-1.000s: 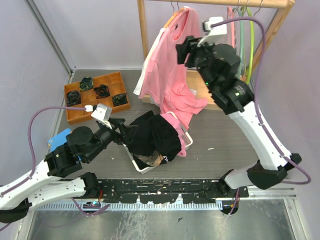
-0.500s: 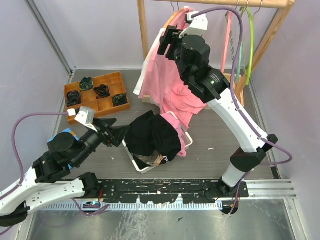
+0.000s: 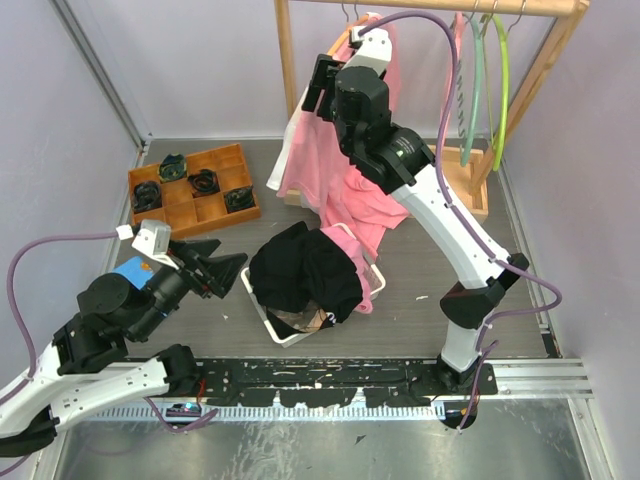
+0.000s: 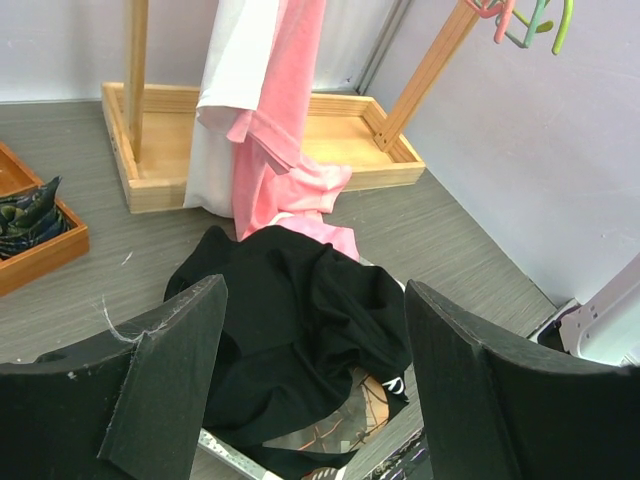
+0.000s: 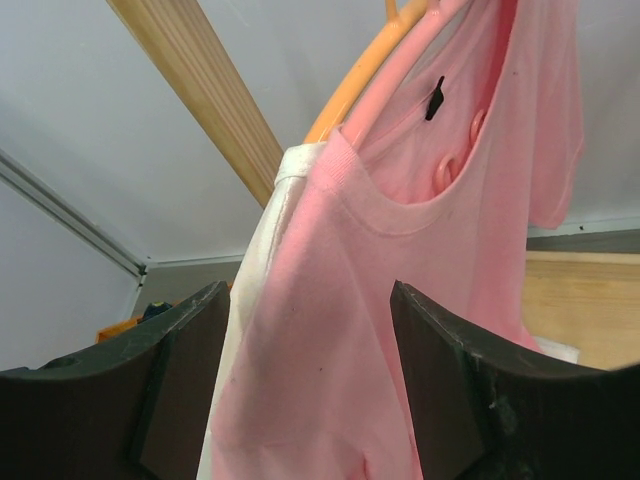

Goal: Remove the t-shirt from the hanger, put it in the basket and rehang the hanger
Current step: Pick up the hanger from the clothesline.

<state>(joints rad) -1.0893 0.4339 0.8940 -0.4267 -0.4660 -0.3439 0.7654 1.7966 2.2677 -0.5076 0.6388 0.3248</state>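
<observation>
Right hand (image 5: 310, 400) open, pink t-shirt (image 5: 420, 230) just ahead, on pink hanger (image 5: 350, 88)

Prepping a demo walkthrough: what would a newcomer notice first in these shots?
The pink t-shirt hanging on a pink hanger at the wooden rack at the back, with the right gripper up at its collar, jaws open. Next, the black garment heaped over a white basket in the middle, the open left gripper facing it.
</observation>
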